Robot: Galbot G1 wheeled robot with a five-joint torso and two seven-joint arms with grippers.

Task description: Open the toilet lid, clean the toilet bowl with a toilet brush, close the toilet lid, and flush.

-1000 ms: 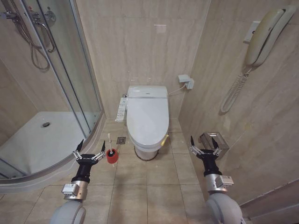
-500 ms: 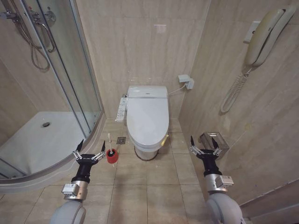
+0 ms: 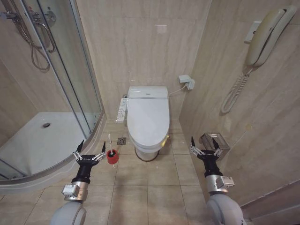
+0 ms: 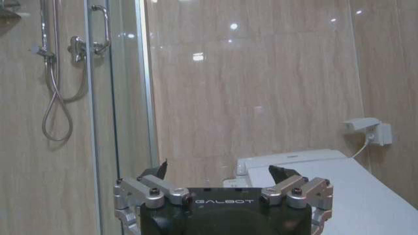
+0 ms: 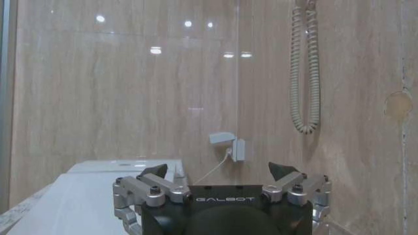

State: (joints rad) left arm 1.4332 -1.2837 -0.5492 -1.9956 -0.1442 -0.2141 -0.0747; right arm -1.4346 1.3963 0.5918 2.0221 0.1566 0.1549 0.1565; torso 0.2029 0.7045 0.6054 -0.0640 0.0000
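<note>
The toilet lid (image 3: 148, 117) is shut flat over the white toilet against the back wall, so the toilet bowl is hidden beneath it. The lid also shows in the left wrist view (image 4: 346, 191) and the right wrist view (image 5: 85, 196). The toilet brush (image 3: 109, 140) stands on the floor left of the toilet, its thin white handle rising from a small red cup holder (image 3: 112, 156). My left gripper (image 3: 91, 147) is open and empty, just left of the red cup. My right gripper (image 3: 204, 143) is open and empty, right of the toilet near the wall.
A glass shower enclosure (image 3: 65, 70) with a curved white tray (image 3: 42, 140) fills the left. A white control panel (image 3: 122, 110) sits on the toilet's left side. A wall phone (image 3: 265, 37), a wall socket (image 3: 186, 82), and a metal paper holder (image 3: 214, 140) are on the right. Beige floor tiles lie in front.
</note>
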